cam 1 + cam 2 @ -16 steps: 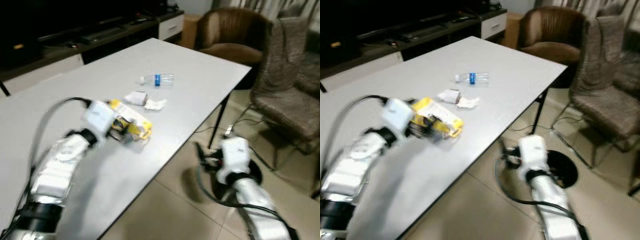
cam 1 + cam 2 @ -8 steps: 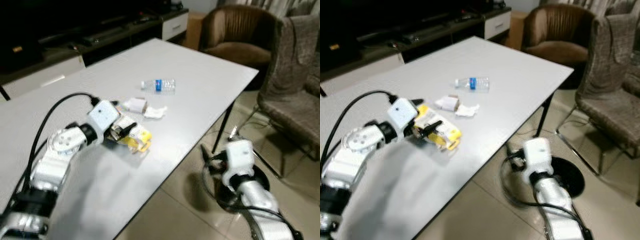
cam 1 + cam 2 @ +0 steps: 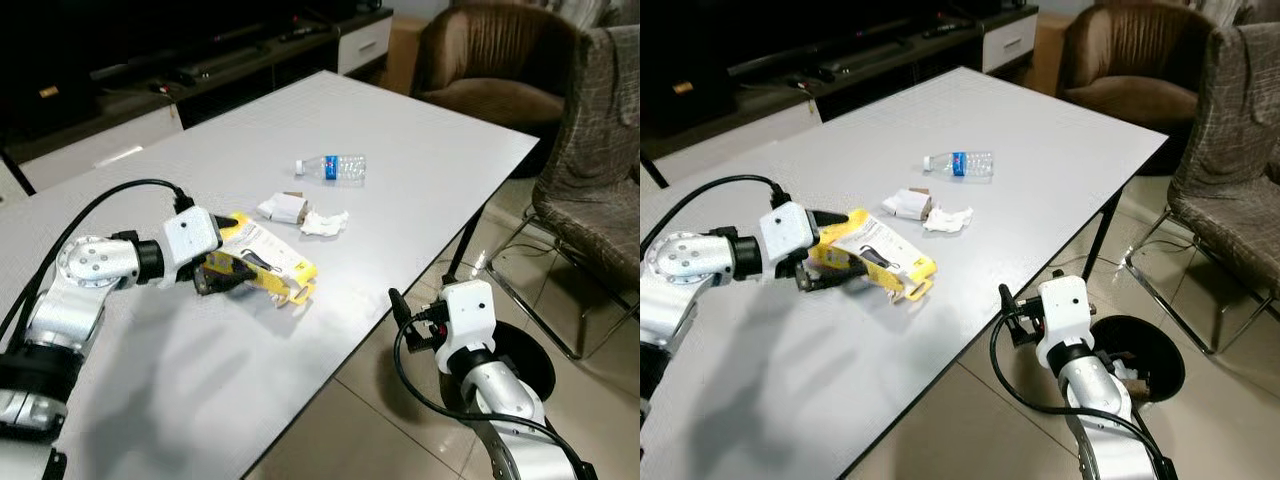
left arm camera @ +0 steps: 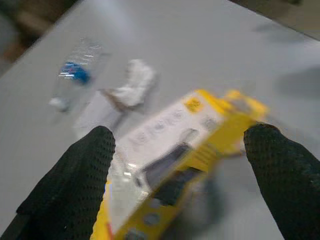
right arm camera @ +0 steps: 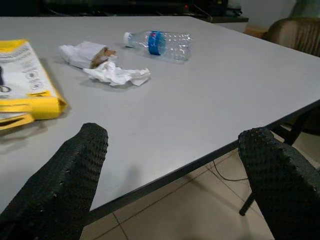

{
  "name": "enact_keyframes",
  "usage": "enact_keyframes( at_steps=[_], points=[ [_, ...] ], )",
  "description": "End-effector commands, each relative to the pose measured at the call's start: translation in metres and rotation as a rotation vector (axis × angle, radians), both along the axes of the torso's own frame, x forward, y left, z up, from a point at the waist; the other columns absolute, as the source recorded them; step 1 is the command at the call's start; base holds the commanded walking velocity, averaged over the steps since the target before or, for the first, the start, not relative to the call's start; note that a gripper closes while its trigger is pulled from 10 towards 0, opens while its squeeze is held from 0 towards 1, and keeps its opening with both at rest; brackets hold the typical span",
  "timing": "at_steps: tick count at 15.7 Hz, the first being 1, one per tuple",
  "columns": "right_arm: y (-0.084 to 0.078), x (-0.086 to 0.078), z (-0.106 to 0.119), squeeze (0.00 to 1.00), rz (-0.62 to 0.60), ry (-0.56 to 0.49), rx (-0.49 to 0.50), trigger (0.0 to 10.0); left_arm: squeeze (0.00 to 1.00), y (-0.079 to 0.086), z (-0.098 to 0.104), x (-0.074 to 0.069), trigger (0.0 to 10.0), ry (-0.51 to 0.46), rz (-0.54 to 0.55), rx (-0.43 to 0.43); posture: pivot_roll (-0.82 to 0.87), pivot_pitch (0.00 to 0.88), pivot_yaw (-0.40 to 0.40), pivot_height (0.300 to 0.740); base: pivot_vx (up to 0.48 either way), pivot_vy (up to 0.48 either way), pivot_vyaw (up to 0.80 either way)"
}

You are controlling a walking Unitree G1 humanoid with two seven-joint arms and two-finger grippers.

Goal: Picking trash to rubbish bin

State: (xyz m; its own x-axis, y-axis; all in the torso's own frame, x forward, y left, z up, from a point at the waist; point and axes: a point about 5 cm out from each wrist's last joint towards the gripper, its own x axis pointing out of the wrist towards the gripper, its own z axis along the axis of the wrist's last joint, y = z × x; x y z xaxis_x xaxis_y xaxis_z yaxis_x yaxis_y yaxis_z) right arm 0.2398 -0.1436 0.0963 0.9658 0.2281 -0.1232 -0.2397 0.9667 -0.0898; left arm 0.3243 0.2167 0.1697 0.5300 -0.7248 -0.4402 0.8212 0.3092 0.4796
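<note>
R gripper is hanging off the table edge left of the black bin, fingers spread wide, holding nothing. L gripper is hovering w/ fingers apart around the yellow package. Beyond are lying crumpled tissue, wrapper, then bottle.

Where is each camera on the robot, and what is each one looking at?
Left and right eye views: on the head, looking down at the white table; both silver arms show.
Left wrist view: along the left gripper, open around the yellow package.
Right wrist view: along the open right gripper, from the table's edge.
Shared: all four show the package, the plastic bottle and the crumpled tissue.
</note>
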Motion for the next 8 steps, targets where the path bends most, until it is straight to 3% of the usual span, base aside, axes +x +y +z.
enact_keyframes(
  at_steps=[1, 8],
  points=[
    [0.001, -0.002, 0.001, 0.00, 0.011, 0.002, 0.009, 10.0, 1.00, -0.001, 0.003, 0.004, 10.0, 0.018, -0.057, 0.072, -0.07, 0.000, 0.050, 0.740, 0.000, 0.000, 0.00],
    [0.005, -0.007, -0.003, 0.00, 0.044, 0.023, -0.004, 10.0, 1.00, -0.025, -0.020, 0.021, 10.0, 0.039, -0.157, 0.239, -0.08, 0.000, 0.050, 0.740, 0.000, 0.000, 0.00]
  ],
)
